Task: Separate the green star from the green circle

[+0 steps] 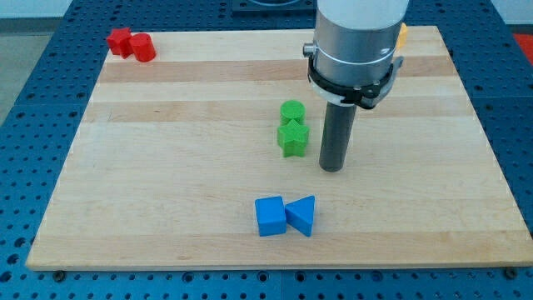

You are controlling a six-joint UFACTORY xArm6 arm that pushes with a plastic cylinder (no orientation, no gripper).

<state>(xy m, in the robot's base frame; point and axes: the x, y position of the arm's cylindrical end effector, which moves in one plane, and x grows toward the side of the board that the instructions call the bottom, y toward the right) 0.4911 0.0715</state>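
The green star (pixel 292 138) lies near the middle of the wooden board (pixel 166 167). The green circle (pixel 292 112) sits just above it toward the view's top, and the two touch. My tip (pixel 332 168) rests on the board to the right of the green star and slightly below it, with a small gap between them. The arm's grey body hangs above the rod at the view's top right.
A blue cube (pixel 270 216) and a blue triangle (pixel 302 215) touch each other near the view's bottom. Two red blocks (pixel 131 43) sit together at the top left corner. A yellow block (pixel 402 35) shows partly behind the arm at the top right.
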